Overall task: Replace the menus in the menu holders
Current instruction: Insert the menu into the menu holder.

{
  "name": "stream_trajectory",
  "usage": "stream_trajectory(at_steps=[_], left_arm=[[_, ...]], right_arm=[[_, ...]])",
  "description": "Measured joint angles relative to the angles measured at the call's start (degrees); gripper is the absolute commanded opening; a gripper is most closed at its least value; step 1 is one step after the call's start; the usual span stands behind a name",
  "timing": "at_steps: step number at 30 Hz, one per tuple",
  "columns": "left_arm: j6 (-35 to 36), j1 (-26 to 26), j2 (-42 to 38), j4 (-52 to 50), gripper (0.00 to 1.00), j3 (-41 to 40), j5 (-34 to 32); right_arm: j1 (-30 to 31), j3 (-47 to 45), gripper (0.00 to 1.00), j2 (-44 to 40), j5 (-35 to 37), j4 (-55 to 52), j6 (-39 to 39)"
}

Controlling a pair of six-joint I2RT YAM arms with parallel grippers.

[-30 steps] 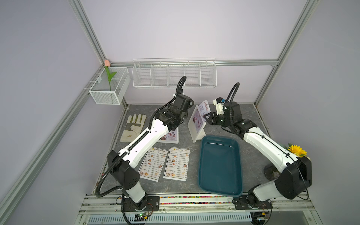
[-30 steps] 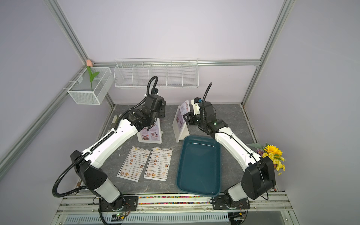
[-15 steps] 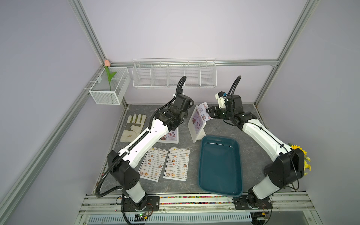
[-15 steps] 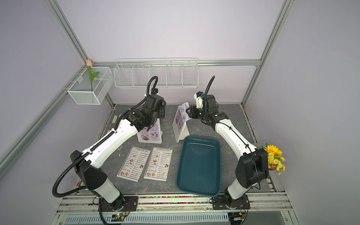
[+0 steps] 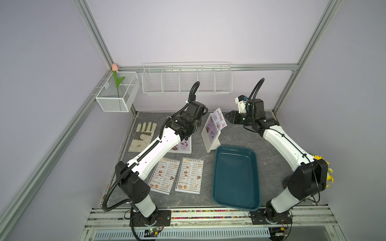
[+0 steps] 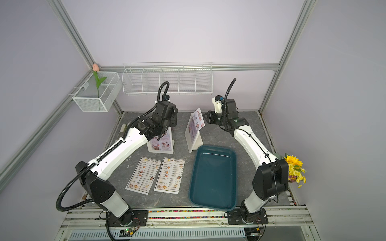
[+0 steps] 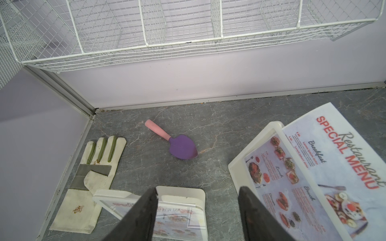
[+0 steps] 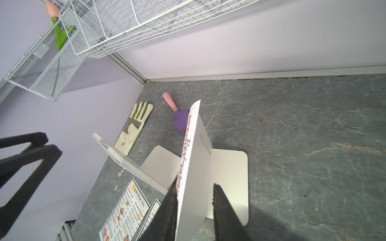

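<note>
Menu [image 7: 325, 167] in the holder [image 7: 261, 133] behind the tray [image 5: 236, 177]: "SPECIAL MENU", "Restaurant", "Breakfast", "Lunch". Flat menus [image 5: 165, 176] [image 5: 189, 176] beside the tray: "DIM SUM INN".

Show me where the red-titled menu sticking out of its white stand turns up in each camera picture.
Top view: special menu pokes up from the menu holder, facing the right gripper.
Top view: special menu again, same spot.
Left wrist: printed face, beyond the left gripper.
Right wrist: nearly edge-on, inside the right gripper.
Shared landmark: the wire basket on the back wall.
</note>
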Motion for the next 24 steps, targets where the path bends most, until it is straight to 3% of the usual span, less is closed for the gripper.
stream_trajectory(at_steps=[12,24], left_arm=[[0.04,0.00,0.00,0.00,0.64,0.02,-0.46],[0.04,0.00,0.13,0.02,0.64,0.02,-0.46]], right_arm=[[0.00,0.66,0.10,4.13,-3.56,0.94,1.38],[0.24,0.66,0.09,4.13,-6.45,3.96,3.43]])
